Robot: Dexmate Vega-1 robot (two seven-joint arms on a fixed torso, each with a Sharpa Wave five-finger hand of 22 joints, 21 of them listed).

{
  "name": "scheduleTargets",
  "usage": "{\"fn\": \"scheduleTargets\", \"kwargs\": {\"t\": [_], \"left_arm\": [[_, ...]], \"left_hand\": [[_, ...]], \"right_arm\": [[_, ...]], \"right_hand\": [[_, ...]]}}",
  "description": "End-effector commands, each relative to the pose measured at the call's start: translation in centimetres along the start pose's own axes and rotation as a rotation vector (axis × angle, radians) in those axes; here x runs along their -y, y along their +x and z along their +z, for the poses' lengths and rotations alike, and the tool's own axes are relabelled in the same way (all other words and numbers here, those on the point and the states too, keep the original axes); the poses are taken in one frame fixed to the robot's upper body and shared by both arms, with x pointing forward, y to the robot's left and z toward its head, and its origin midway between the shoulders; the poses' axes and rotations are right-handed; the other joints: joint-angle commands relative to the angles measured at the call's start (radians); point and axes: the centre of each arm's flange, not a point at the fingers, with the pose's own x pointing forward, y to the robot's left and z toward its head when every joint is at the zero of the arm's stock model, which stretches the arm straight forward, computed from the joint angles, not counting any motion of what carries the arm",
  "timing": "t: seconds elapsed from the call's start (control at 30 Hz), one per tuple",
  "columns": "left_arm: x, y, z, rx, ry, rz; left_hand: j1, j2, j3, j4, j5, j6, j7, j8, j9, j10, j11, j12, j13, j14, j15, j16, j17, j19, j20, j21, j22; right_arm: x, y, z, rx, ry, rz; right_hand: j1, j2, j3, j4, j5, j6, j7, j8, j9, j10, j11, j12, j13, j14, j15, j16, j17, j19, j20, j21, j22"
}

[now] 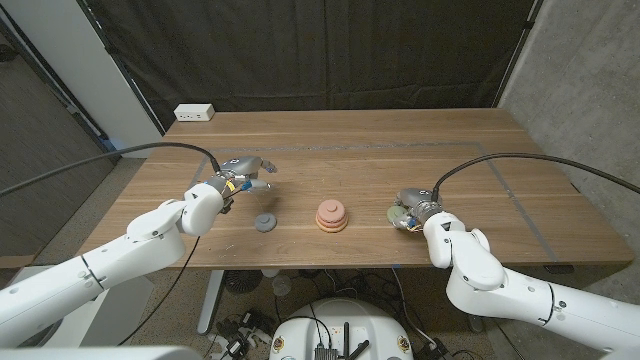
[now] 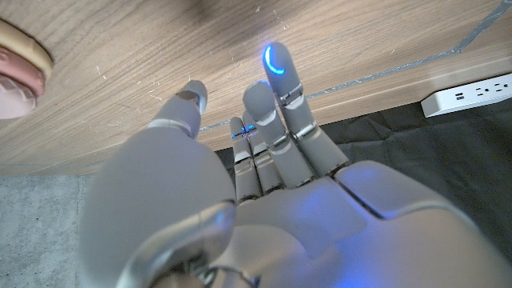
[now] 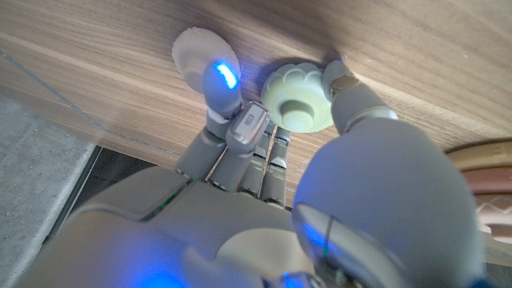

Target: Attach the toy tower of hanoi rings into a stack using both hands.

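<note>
Fingers (image 2: 272, 80) on our left hand (image 1: 238, 178) are spread and reach out over bare wood, holding nothing; the wrist view shows them fanned apart, one tip lit blue. Fingers (image 3: 212, 68) on our right hand (image 1: 410, 210) curl round a pale green ring (image 3: 298, 98), which in the wrist view sits between the thumb and the other fingers, touching them.

Biggest first: the worktop (image 1: 360, 150) is a wooden table w/ grey tape lines running across its right part. At its back left corner lies a white power strip (image 1: 194, 113).

Next, the stack (image 1: 332, 216), a short pile of pinkish and tan rings, widest at the base, standing near the front edge, approx. at the middle. It is apart from both hands. In the left wrist view its rim (image 2: 20, 68) shows at the frame's side.

Then the grey ring (image 1: 265, 222), lying alone near the front edge, left of the stack and just in front of our left hand, not touched by it.

Smallest is the pale green ring (image 1: 399, 215), near the front edge, right of the stack and apart from it, partly covered by our right hand. We can't tell whether it's lifted off the wood or pressed onto it.
</note>
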Motion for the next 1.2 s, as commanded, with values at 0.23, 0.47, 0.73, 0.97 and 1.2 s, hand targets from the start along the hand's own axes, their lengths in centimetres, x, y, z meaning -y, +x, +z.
{"fn": "scheduleTargets", "kwargs": {"t": [0.23, 0.47, 0.73, 0.97, 1.2], "left_arm": [[-0.1, 0.1, -0.1, 0.003, -0.002, 0.001], [-0.1, 0.2, -0.1, 0.008, -0.003, 0.004], [-0.3, 0.1, -0.1, 0.009, -0.003, 0.008], [-0.4, 0.1, -0.2, 0.008, -0.003, 0.013], [-0.6, 0.2, -0.3, 0.012, 0.011, 0.017]], "left_hand": [[-0.005, 0.001, 0.008, 0.001, 0.005, 0.004, 0.001, -0.001, 0.005, 0.009, -0.003, -0.002, 0.003, 0.017, -0.007, 0.002, 0.008, 0.009, -0.084, 0.007, 0.002], [-0.005, 0.001, 0.010, 0.001, 0.006, 0.006, 0.000, -0.001, 0.006, 0.014, -0.003, 0.000, 0.003, 0.015, -0.007, 0.000, 0.007, 0.009, -0.085, 0.009, 0.002], [-0.006, 0.000, 0.013, 0.001, 0.006, 0.008, 0.001, -0.001, 0.006, 0.015, -0.001, -0.001, 0.001, 0.018, -0.007, 0.001, 0.009, 0.009, -0.085, 0.009, 0.001], [-0.006, -0.001, 0.014, 0.001, 0.006, 0.009, 0.000, -0.001, 0.006, 0.016, -0.002, -0.001, 0.001, 0.019, -0.007, 0.000, 0.009, 0.009, -0.085, 0.009, 0.001], [-0.007, -0.001, 0.017, 0.001, 0.006, 0.011, 0.000, -0.001, 0.007, 0.017, -0.005, -0.001, 0.002, 0.018, -0.007, -0.001, 0.010, 0.009, -0.085, 0.010, 0.001]], "right_arm": [[2.0, -0.4, -0.1, 0.056, 0.004, -0.044], [3.1, -0.9, -0.2, 0.062, 0.008, -0.072], [4.0, -1.3, -0.2, 0.076, 0.028, -0.065], [4.9, -1.7, -0.1, 0.097, 0.025, -0.070], [6.0, -2.5, 0.6, 0.142, -0.009, -0.099]], "right_hand": [[0.027, 0.059, 0.018, -0.001, 0.019, 0.095, -0.065, 0.043, -0.001, 0.186, -0.147, -0.011, 0.051, 0.036, -0.015, 0.001, 0.006, 0.027, -0.013, 0.002, 0.042], [0.031, 0.060, 0.024, -0.004, 0.024, 0.110, -0.067, 0.049, -0.005, 0.196, -0.143, -0.016, 0.058, 0.046, -0.014, 0.000, 0.006, 0.033, -0.012, 0.000, 0.065], [0.034, 0.060, 0.028, -0.006, 0.028, 0.112, -0.066, 0.051, -0.008, 0.204, -0.143, -0.020, 0.065, 0.051, -0.014, -0.001, 0.006, 0.037, -0.012, -0.001, 0.084], [0.037, 0.058, 0.032, -0.006, 0.032, 0.113, -0.063, 0.051, -0.012, 0.209, -0.141, -0.030, 0.068, 0.060, -0.014, -0.001, 0.006, 0.040, -0.012, -0.003, 0.112], [0.040, 0.057, 0.036, -0.007, 0.035, 0.118, -0.064, 0.054, -0.015, 0.219, -0.142, -0.035, 0.075, 0.066, -0.014, -0.002, 0.007, 0.039, -0.012, -0.008, 0.134]]}}
